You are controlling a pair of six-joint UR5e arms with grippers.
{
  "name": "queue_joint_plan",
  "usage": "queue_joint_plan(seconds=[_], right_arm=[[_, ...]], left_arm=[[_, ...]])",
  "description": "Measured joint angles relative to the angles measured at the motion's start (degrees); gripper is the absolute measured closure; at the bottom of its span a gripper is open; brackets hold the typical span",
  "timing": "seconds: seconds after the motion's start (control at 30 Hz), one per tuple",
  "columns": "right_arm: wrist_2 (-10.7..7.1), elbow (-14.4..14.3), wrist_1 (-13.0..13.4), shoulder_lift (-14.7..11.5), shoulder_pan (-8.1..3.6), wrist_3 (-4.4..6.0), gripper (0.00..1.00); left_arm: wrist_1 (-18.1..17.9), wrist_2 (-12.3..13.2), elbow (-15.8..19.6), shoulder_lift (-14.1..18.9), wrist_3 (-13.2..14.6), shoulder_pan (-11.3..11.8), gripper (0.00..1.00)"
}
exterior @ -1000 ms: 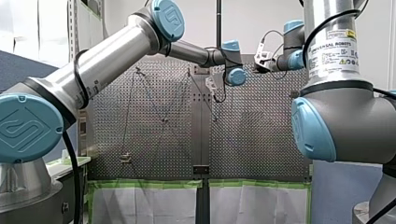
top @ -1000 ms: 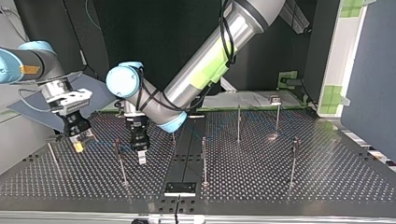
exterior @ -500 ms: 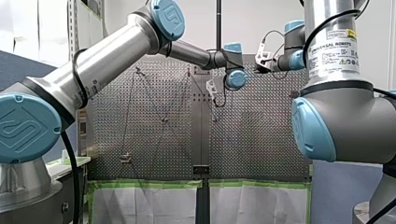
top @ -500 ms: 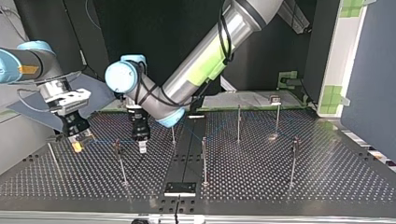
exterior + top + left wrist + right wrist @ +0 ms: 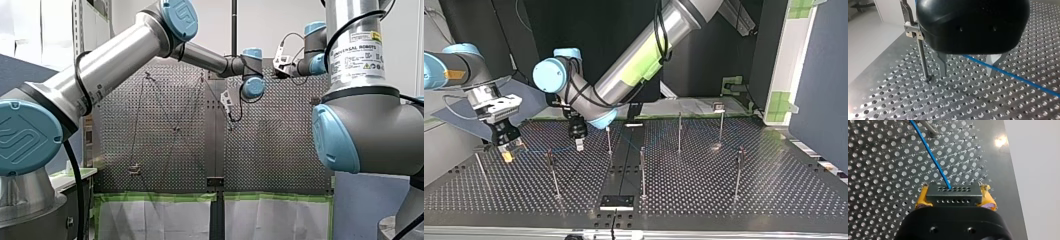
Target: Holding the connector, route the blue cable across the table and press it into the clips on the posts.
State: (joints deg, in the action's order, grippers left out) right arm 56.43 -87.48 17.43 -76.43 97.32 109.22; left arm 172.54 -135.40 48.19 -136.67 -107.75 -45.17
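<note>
My right gripper (image 5: 955,195) is shut on the black connector (image 5: 953,195), its yellow pads (image 5: 922,199) on either side. The blue cable (image 5: 930,157) leaves the connector and runs off over the perforated table. In the top view my right gripper (image 5: 507,151) hangs low at the left with the connector. My left gripper (image 5: 966,74) stands open just above the table; the blue cable (image 5: 1018,78) crosses by its fingers (image 5: 942,63), free of them. A clip post (image 5: 921,53) stands right beside it. In the top view my left gripper (image 5: 579,145) is between two posts (image 5: 552,172).
Several thin clip posts (image 5: 642,170) stand across the perforated table (image 5: 704,200), with the cable strung between some of them at the far side (image 5: 679,131). A black bracket (image 5: 616,202) sits at the near edge in the top view. A blue panel (image 5: 819,80) stands at that view's right.
My left gripper has opened and let go of the cable, then lifted and drawn back toward the far side of the top view. My right gripper has kept its place with the connector.
</note>
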Motion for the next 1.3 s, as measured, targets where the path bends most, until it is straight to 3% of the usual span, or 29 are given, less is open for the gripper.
queue_joint_plan(seconds=[0.13, 0.27, 0.5, 0.87, 1.17, 1.3], right_arm=[[0.00, 0.02, -0.08, 0.00, 0.02, -0.03, 1.00], [0.00, 0.01, -0.10, 0.00, 0.01, -0.04, 1.00], [-0.04, -0.01, -0.14, 0.00, -0.01, 0.07, 1.00], [-0.18, -0.01, -0.19, 0.03, -0.06, 0.31, 1.00], [-0.34, 0.03, -0.20, 0.12, -0.08, 0.32, 1.00], [-0.39, 0.01, -0.19, 0.15, -0.08, 0.42, 1.00]], left_arm=[[1.01, -0.57, 0.93, 1.02, -0.75, -0.17, 0.00], [-0.17, 0.32, 2.70, 2.79, -0.71, -0.14, 0.00], [-3.47, 3.51, 6.14, 6.23, 0.62, -1.05, 0.00], [-9.58, 8.95, 12.23, 12.34, 0.48, -1.71, 0.00], [-13.53, 8.72, 16.19, 16.31, 0.50, -1.37, 0.00], [-15.44, 7.29, 18.11, 18.22, -0.87, -1.14, 0.00]])
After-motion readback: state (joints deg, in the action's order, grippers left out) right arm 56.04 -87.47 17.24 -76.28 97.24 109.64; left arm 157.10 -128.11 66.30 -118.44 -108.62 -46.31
